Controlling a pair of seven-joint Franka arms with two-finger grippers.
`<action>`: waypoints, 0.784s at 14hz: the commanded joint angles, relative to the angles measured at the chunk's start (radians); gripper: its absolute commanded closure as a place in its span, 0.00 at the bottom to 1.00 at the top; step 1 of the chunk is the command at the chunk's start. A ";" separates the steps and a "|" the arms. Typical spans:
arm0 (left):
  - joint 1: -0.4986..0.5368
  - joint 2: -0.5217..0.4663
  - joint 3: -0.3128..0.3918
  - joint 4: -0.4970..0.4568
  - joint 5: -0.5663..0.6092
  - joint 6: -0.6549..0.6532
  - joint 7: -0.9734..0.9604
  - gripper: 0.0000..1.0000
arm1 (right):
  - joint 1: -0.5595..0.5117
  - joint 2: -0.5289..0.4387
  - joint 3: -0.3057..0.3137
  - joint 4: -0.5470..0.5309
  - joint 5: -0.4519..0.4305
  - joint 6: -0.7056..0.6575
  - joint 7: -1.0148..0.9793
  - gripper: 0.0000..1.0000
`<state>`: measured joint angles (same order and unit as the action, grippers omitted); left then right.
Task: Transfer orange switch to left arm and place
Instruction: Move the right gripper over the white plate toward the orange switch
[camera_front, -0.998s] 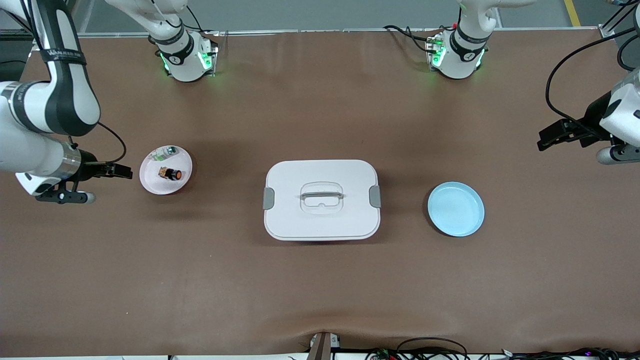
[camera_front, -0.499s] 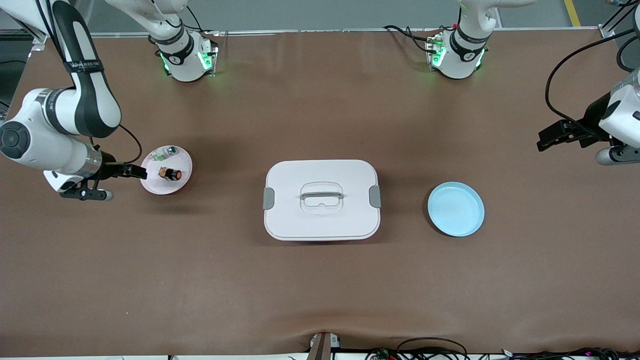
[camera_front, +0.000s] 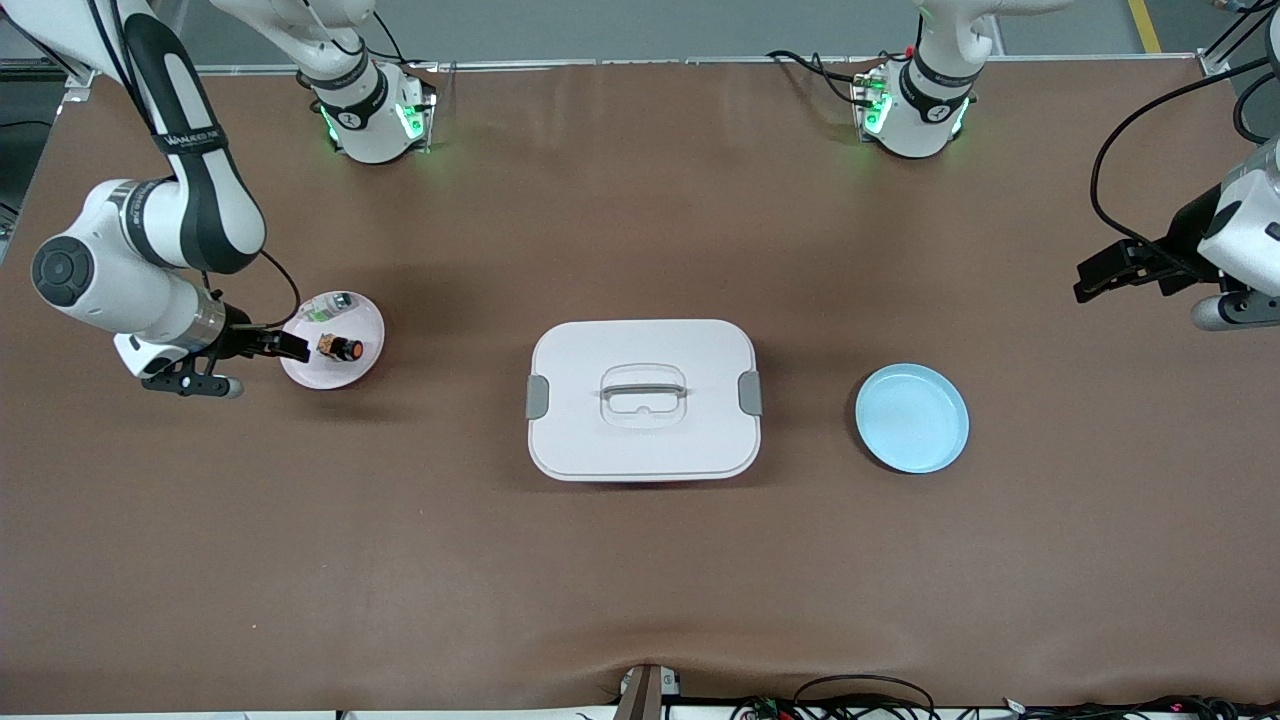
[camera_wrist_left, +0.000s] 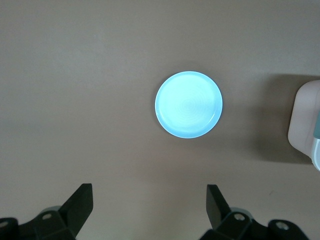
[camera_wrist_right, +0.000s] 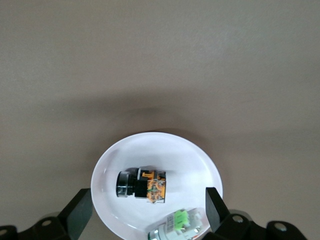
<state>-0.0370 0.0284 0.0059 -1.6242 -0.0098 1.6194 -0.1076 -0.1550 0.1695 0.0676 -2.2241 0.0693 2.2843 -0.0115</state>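
Note:
The orange switch (camera_front: 340, 348) lies on its side on a small white plate (camera_front: 358, 370) toward the right arm's end of the table; it also shows in the right wrist view (camera_wrist_right: 142, 184). My right gripper (camera_front: 290, 347) is open, over the plate's edge beside the switch, its fingers (camera_wrist_right: 77, 212) wide apart. The white box (camera_front: 643, 399) stands mid-table. My left gripper (camera_front: 1090, 277) is open and empty, waiting toward the left arm's end, its fingers (camera_wrist_left: 80, 202) apart.
A small white-and-green part (camera_front: 332, 306) shares the white plate, also in the right wrist view (camera_wrist_right: 180, 225). A light blue plate (camera_front: 911, 417) lies between the box and the left arm's end, seen in the left wrist view (camera_wrist_left: 189, 104).
My right arm has swung in toward the white plate, bringing its gripper to the plate's edge beside the switch. The left arm has not moved.

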 joint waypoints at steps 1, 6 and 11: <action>0.003 0.010 -0.003 0.024 0.010 -0.023 -0.001 0.00 | 0.008 -0.001 0.000 -0.019 0.029 0.020 0.010 0.00; 0.003 0.010 -0.003 0.026 0.010 -0.023 0.000 0.00 | 0.037 0.027 0.000 -0.092 0.032 0.156 0.011 0.00; 0.003 0.010 -0.003 0.026 0.010 -0.023 0.002 0.00 | 0.042 0.096 0.000 -0.112 0.030 0.213 0.022 0.00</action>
<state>-0.0370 0.0284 0.0059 -1.6242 -0.0098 1.6194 -0.1076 -0.1174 0.2560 0.0686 -2.3313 0.0935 2.4875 -0.0030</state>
